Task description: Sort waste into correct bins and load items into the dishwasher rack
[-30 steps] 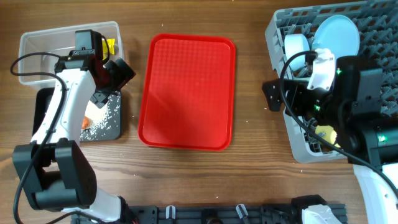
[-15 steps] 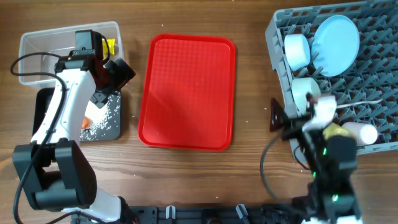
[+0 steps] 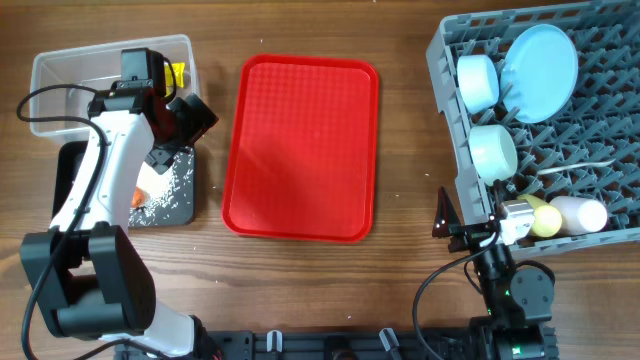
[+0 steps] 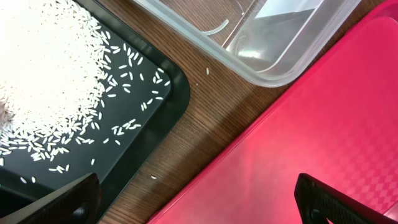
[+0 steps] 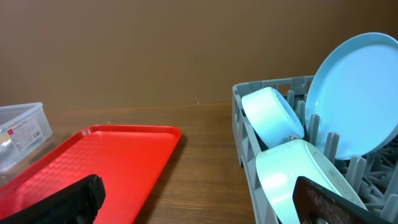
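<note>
The plate (image 3: 540, 58) stands on edge between the pegs of the rack (image 3: 610, 70), and two bowls (image 3: 478, 80) lean beside it, probably so that water can run off them. A yellow cup (image 3: 543, 217) and a pink cup (image 3: 578, 213) lie at the near edge, with the spoon (image 3: 580, 165) on the lattice. Rice (image 4: 43, 74) and a carrot (image 3: 135, 198) sit in the black tray (image 4: 168, 93), while a yellow wrapper (image 3: 178, 72) is in the clear tub (image 3: 60, 70), so food and packaging are kept apart. Nothing shows on the red tray (image 3: 300, 150), and sorting looks nearly finished. The left fingers (image 4: 62, 202) hang spread wide and empty above the tray's corner. The right fingers (image 5: 68, 199), equally wide and empty, sit higher up by the rack's corner.
</note>
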`<action>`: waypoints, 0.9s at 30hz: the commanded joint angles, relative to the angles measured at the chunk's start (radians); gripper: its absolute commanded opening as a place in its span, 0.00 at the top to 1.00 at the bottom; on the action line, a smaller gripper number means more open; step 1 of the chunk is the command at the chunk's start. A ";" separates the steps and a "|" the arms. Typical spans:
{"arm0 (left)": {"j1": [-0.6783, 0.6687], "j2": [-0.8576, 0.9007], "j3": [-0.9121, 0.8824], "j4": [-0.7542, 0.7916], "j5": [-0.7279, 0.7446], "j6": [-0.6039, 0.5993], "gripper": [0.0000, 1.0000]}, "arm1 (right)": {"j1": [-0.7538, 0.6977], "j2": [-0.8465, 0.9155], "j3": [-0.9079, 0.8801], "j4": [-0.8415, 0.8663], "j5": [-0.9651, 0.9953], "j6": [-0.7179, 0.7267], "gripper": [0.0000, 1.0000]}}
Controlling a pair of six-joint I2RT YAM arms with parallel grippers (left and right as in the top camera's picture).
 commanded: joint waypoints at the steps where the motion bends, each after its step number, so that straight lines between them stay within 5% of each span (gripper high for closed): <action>1: 0.005 -0.007 -0.001 0.002 -0.013 0.015 0.00 | -0.004 -0.010 -0.008 0.006 0.017 -0.020 0.00; 11: 0.005 -0.010 -0.001 0.002 -0.014 0.016 0.00 | -0.004 -0.001 -0.008 0.006 0.017 -0.020 0.00; 16: -0.079 -0.222 -0.002 0.019 -0.156 0.016 0.00 | -0.004 -0.001 -0.008 0.006 0.017 -0.020 0.00; 18: -0.136 -0.337 -0.039 0.113 -0.188 0.105 0.00 | -0.004 -0.001 -0.008 0.006 0.017 -0.020 0.00; 20: -0.203 -0.511 -0.174 0.272 -0.188 0.266 0.00 | -0.004 -0.001 -0.008 0.006 0.017 -0.020 0.00; 27: -0.103 -1.078 -0.872 0.749 -0.105 0.211 0.00 | -0.004 -0.001 -0.008 0.006 0.017 -0.019 0.00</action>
